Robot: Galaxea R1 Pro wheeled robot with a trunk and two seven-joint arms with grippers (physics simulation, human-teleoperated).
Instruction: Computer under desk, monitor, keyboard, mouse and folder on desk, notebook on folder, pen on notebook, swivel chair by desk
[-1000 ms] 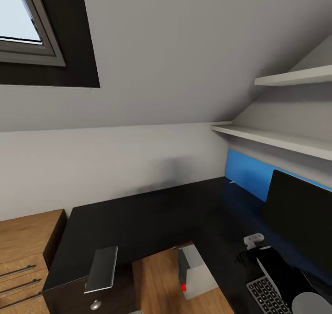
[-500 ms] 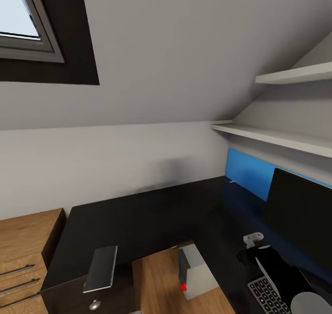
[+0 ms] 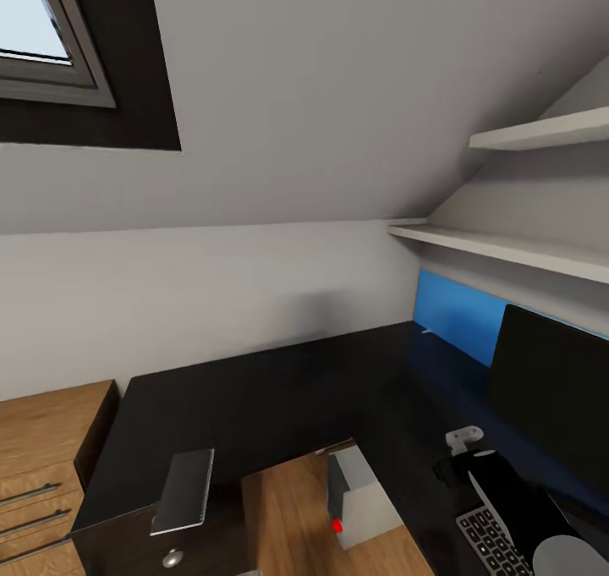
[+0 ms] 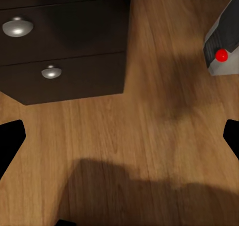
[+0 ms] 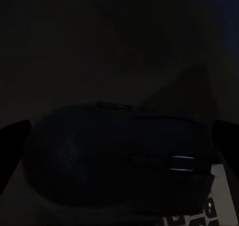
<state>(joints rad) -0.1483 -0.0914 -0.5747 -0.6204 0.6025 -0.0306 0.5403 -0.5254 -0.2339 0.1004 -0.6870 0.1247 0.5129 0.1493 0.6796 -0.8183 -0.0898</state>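
The glossy black L-shaped desk (image 3: 271, 398) wraps around the corner. On its right wing stands the monitor (image 3: 550, 381), with the keyboard (image 3: 489, 538) in front of it. My right gripper (image 3: 448, 472) hovers low over the desk just beyond the keyboard. In the right wrist view this gripper (image 5: 119, 136) is open, and the dark mouse (image 5: 119, 161) lies between its fingers (image 5: 14, 141) beside the keyboard keys (image 5: 209, 216). The grey notebook (image 3: 186, 491) lies on the desk's left end. The computer (image 3: 359, 500) stands on the floor under the desk. My left gripper (image 4: 119, 141) hangs open over the floor.
A light-wood chest of drawers (image 3: 42, 449) adjoins the desk's left end. The dark drawer unit (image 4: 64, 52) with silver knobs stands beside the computer (image 4: 224, 47). A blue wall panel (image 3: 452, 318) and two white shelves (image 3: 507, 255) line the right wall.
The whole head picture has shifted slightly, so the camera moved. The right arm and the things on the desk have kept their places.
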